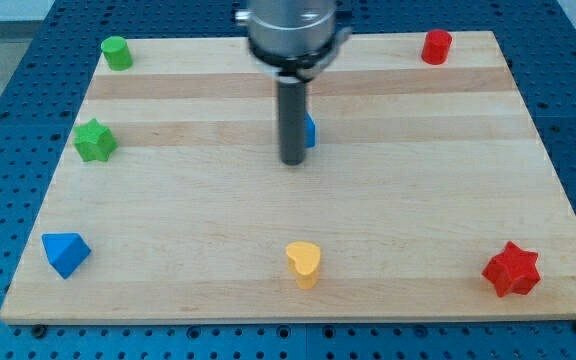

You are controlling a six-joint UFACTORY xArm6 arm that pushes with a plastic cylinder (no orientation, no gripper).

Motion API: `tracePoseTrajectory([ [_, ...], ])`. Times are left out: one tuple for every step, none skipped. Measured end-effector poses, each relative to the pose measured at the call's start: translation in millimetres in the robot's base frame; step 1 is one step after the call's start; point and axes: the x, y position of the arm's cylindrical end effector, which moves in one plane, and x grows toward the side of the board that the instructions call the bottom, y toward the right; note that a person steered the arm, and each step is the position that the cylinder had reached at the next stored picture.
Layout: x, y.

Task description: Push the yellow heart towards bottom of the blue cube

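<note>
The yellow heart (304, 263) lies near the board's bottom edge, at the middle. The blue cube (310, 131) sits above it at the board's upper middle, mostly hidden behind my rod. My tip (292, 161) rests just left of and slightly below the blue cube, well above the yellow heart.
A green cylinder (116, 52) is at the top left, a green star (95, 140) at the left, a blue triangle (65, 252) at the bottom left. A red cylinder (436, 46) is at the top right, a red star (511, 269) at the bottom right. The wooden board (418, 200) ends near each.
</note>
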Motion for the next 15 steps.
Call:
tracePoseTrajectory([
  [41, -14],
  [93, -21],
  [145, -37],
  [182, -31],
  [183, -12],
  [183, 11],
  [170, 23],
  [144, 23],
  [119, 23],
  [134, 11],
  [176, 14],
  [172, 61],
  [139, 71],
  [114, 22],
  [116, 17],
])
